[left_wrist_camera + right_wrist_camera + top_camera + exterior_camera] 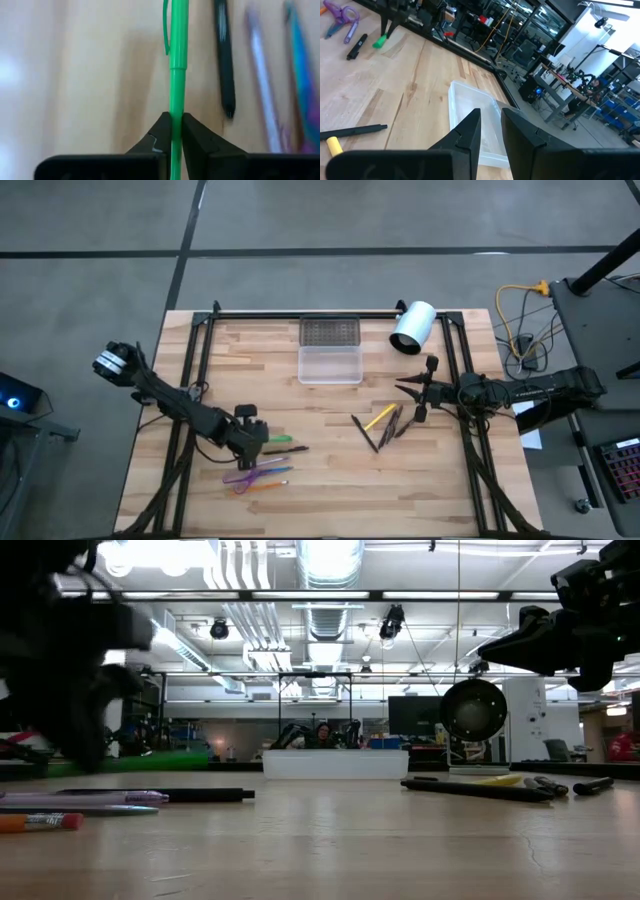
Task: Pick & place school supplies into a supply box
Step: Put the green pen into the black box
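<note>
My left gripper is low over the near left of the table, shut on a green pen. A black pen lies just beside it. Purple-handled scissors and blue and orange sticks lie nearer the front edge. The clear supply box, with its dark mesh part, stands at the far middle. A yellow pencil and dark pens lie at centre right. My right gripper hangs above them, its fingers a little apart with nothing between. My left gripper pinches the green pen's barrel between its two fingertips, behind the capped, clipped end. The fingers slant down from the table's left, and the pen lies nearly level across them, its capped end toward the right. I cannot tell whether the pen's capped end rests on the wood.
A white cylinder with a dark opening lies at the far right beside the box. Black frame rails run along the far edge and both sides. Bare wood lies between the two groups of supplies.
</note>
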Tool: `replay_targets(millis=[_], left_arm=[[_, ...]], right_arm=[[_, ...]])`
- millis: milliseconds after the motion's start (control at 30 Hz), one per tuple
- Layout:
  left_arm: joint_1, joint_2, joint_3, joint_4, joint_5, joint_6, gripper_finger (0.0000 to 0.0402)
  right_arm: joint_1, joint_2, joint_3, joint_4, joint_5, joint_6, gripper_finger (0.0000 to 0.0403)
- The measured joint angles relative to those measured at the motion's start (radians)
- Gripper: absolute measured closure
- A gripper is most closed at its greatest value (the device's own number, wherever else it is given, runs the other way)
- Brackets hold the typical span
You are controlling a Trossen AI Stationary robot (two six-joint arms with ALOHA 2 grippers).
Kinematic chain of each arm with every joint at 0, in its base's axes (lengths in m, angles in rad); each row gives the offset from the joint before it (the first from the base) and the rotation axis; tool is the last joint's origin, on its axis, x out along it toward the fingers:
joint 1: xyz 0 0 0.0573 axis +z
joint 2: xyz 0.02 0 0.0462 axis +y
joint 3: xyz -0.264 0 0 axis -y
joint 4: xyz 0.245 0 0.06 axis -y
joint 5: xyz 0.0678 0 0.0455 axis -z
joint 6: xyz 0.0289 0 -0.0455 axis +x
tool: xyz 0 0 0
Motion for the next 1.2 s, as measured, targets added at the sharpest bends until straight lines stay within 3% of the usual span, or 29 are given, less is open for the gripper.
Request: replay_targets(millis=[267,500,767,1067,1200], left_arm=[[0.070,-0.001,0.179,-0.161,-0.197,0.167,0.0394],[0.198,-0.002,0.275,-0.145,-0.226,0.444,0.0394],[0.339,0.021,0.252,0.157,-0.232,0.692,0.0394],[0.425,0.247,0.335,0.259,-0.220,0.857,0.0395],[0.437,0.368,0.446,0.222,-0.310,0.914,0.0395]], right_arm=[[0.000,0.000,0.000,0.000,0.000,0.000,0.0335],[0.000,0.000,0.000,0.000,0.000,0.001,0.0335],[0.000,0.000,0.000,0.000,0.000,0.001,0.0335],[0.000,0.000,0.000,-0.004,-0.001,0.000,0.0335],[0.000,0.000,0.000,-0.004,-0.001,0.001,0.0335]])
